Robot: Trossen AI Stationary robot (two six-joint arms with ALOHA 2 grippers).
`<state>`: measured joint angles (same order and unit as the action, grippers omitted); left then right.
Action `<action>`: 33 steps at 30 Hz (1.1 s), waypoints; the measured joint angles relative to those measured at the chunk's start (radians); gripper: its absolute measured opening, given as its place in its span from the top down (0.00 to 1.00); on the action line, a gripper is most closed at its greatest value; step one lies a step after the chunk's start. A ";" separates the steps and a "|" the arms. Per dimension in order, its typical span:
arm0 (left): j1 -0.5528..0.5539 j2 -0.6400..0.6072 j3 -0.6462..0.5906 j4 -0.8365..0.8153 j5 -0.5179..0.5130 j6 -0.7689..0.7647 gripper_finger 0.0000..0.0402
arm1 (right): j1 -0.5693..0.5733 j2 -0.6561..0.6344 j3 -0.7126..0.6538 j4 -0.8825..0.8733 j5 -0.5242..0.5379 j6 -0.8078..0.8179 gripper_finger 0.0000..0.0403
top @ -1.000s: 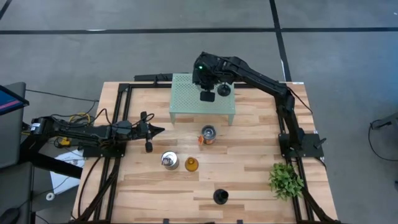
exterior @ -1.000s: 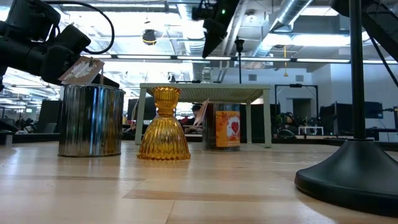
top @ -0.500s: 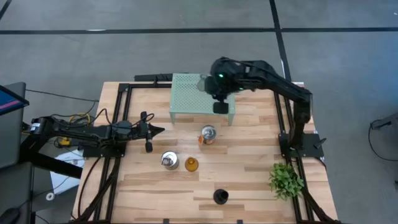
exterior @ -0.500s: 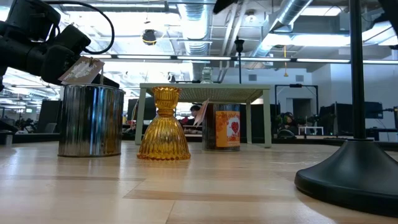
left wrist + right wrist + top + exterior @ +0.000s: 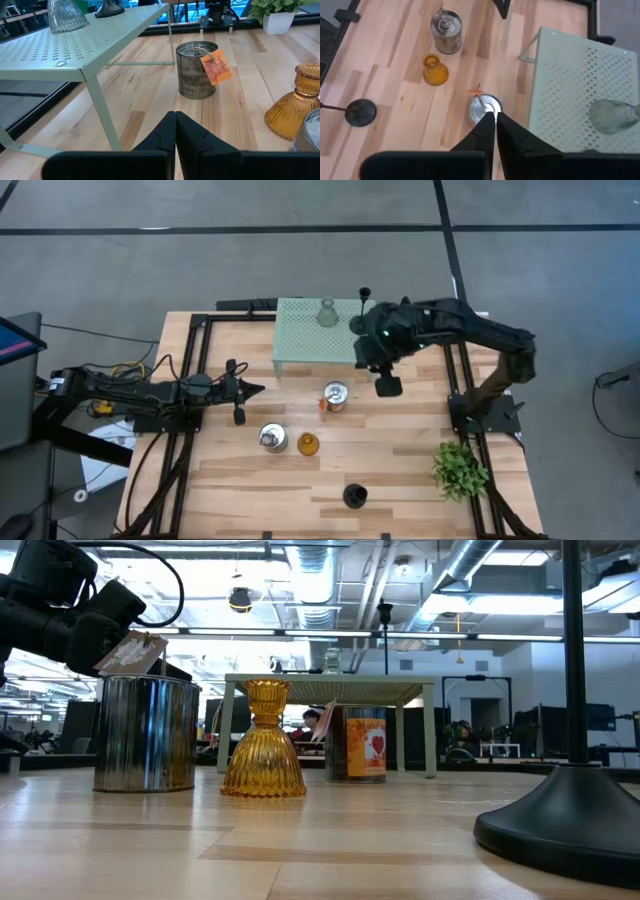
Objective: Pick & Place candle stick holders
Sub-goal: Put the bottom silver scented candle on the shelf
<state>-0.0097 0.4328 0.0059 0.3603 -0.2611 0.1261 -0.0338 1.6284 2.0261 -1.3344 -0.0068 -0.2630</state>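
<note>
High view: right gripper [image 5: 386, 385] sits in the air just off the stand's [image 5: 300, 340] right end, near the tin [image 5: 335, 396], carrying nothing. The clear glass [image 5: 327, 312] and short black one [image 5: 362, 322] stand on the stand's top, so I read this as just after a placement, with the right arm drawing back. Four are on the table: tin, jar [image 5: 270, 438], amber glass [image 5: 307, 444], black stick [image 5: 354, 496]. Left gripper [image 5: 250, 390] waits low at the table's left, tips toward the stand. Plant [image 5: 459, 469] sits at the right edge, well clear. Low view: jar [image 5: 147, 732] and amber glass [image 5: 263, 740] just beside each other, whether touching I can't tell; tin [image 5: 358, 743] behind, near the stand's right leg; stick base [image 5: 565, 820] fills the near right. Left wrist view: left fingers [image 5: 175, 135] pressed together, empty; tin [image 5: 198, 70] ahead with its tag hanging off the side, stand leg [image 5: 102, 112] close by. Right wrist view: right fingers [image 5: 492, 131] shut tip to tip, right over the tin [image 5: 484, 109]. Next move calls for drawing the right arm back to the right, leaving the tin alone. Open wood on the tin's other sides; free mesh remains at the stand's left for placing.
</note>
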 joint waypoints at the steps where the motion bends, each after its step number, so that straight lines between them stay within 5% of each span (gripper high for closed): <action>1: 0.000 0.000 0.000 0.000 0.000 0.000 0.98 | 0.003 -0.030 -0.061 0.045 0.002 0.001 0.98; 18: 0.000 0.000 0.000 0.000 0.000 0.000 0.98 | -0.035 -0.715 -1.188 0.990 0.005 0.109 1.00; 33: 0.000 0.000 0.000 0.037 0.001 -0.017 0.98 | -0.025 -0.950 -1.635 1.426 0.007 0.213 1.00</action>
<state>-0.0097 0.4328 0.0061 0.3971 -0.2603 0.1087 -0.0585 0.6785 0.3907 0.0911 -0.0002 -0.0502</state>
